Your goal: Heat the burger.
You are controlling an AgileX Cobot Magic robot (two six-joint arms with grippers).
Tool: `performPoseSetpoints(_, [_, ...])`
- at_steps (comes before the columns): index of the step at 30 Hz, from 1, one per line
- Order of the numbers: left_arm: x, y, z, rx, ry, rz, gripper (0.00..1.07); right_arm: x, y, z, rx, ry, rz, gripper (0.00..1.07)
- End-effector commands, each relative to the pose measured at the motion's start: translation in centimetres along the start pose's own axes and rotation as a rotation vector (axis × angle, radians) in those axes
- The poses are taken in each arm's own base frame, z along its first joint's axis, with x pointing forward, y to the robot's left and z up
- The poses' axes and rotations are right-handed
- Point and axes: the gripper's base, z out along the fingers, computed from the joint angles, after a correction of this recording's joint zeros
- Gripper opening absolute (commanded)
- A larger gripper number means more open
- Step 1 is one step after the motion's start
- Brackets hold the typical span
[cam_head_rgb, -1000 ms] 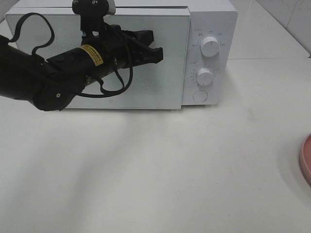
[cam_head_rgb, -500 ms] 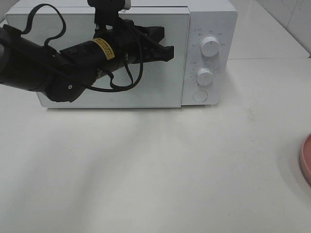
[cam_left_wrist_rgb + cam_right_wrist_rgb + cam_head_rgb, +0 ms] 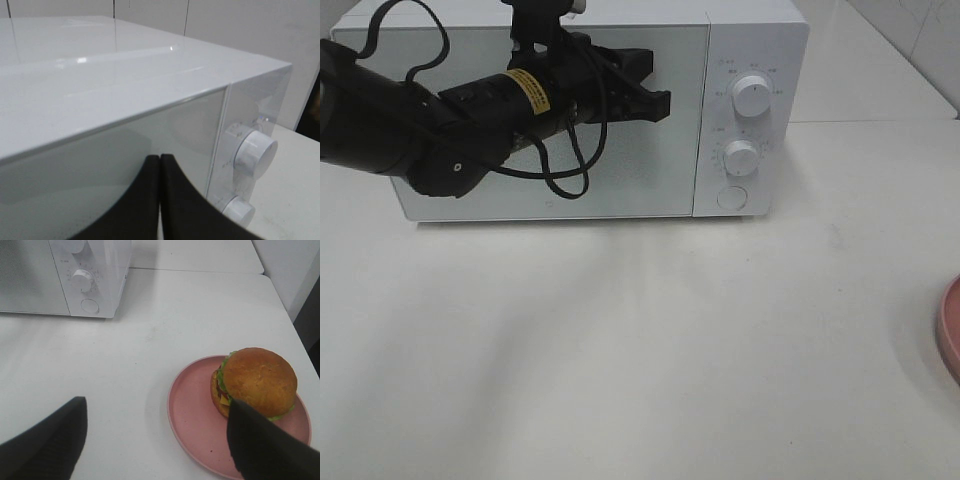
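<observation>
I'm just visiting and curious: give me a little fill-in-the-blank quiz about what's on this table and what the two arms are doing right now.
1. The burger sits on a pink ____.
2. The microwave door is ____.
3. The left gripper, in front of the microwave door, has its jaws ____.
4. The right gripper, above the table near the burger, has its jaws ____.

Missing words: plate; closed; shut; open

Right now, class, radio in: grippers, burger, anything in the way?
Left gripper shut, at microwave door. Right gripper open, empty, above plate. Burger on plate, untouched. Microwave door closed, blocking entry.
</observation>
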Motion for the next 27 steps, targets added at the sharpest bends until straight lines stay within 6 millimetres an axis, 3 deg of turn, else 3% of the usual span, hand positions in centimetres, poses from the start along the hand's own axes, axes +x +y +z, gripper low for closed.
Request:
performPoseSetpoints(1, [-0.8, 0.6, -0.4, -0.087, 0.096, -0.101, 0.00, 0.3, 0.0, -0.3, 0.003, -0.024, -0.003, 0.75])
performPoseSetpoints(2, [-0.8, 0.6, -0.4, -0.087, 0.096, -0.101, 0.00, 0.3, 0.0, -0.3, 0.003, -0.024, -0.003, 0.75])
performPoseSetpoints(5, [-0.9, -1.2, -1.9, -0.103, 0.357, -0.102, 0.11, 0.3, 0.0, -0.3, 0.003, -0.024, -0.003, 0.75])
performPoseSetpoints(8, [-1.0, -1.6, -2.3, -0.106, 0.408, -0.098, 0.16, 0.3, 0.0, -0.3, 0.003, -0.024, -0.003, 0.75])
performPoseSetpoints(10, [-1.2, -2.7, -3.7, -0.112, 0.551, -0.084, 0.44, 0.3, 0.0, -0.3, 0.003, -0.024, -0.003, 0.75])
performPoseSetpoints(11, [-1.2, -2.7, -3.7, -0.112, 0.551, -0.084, 0.44, 0.3, 0.0, -0.3, 0.003, -0.024, -0.003, 0.75])
performPoseSetpoints(12, [-1.1, -3.5, -4.4, -0.111, 0.638, -0.071, 0.73, 0.3, 0.0, -0.3, 0.003, -0.024, -0.003, 0.75])
performPoseSetpoints(13, [-0.8, -4.0, -5.2, -0.118, 0.733, -0.064, 0.88, 0.3, 0.0, -0.3, 0.003, -0.024, -0.003, 0.75])
performPoseSetpoints(14, [-0.8, -4.0, -5.2, -0.118, 0.733, -0.064, 0.88, 0.3, 0.0, -0.3, 0.003, -0.024, -0.003, 0.75])
performPoseSetpoints(15, [-0.8, -4.3, -5.6, -0.120, 0.774, -0.059, 1.02, 0.3, 0.0, -0.3, 0.003, -0.024, -0.003, 0.75])
performPoseSetpoints(22, [-0.6, -4.5, -8.8, -0.178, 1.077, -0.037, 1.00, 0.3, 0.0, -0.3, 0.003, -0.024, -0.003, 0.75])
performPoseSetpoints(25, [-0.7, -4.5, -9.2, -0.187, 1.110, -0.034, 1.00, 0.3, 0.0, -0.3, 0.002, -0.024, -0.003, 0.75])
performPoseSetpoints(27, [-1.1, -4.4, -11.3, -0.219, 1.267, -0.036, 1.00, 0.3, 0.0, -0.3, 0.002, -0.024, -0.003, 0.75])
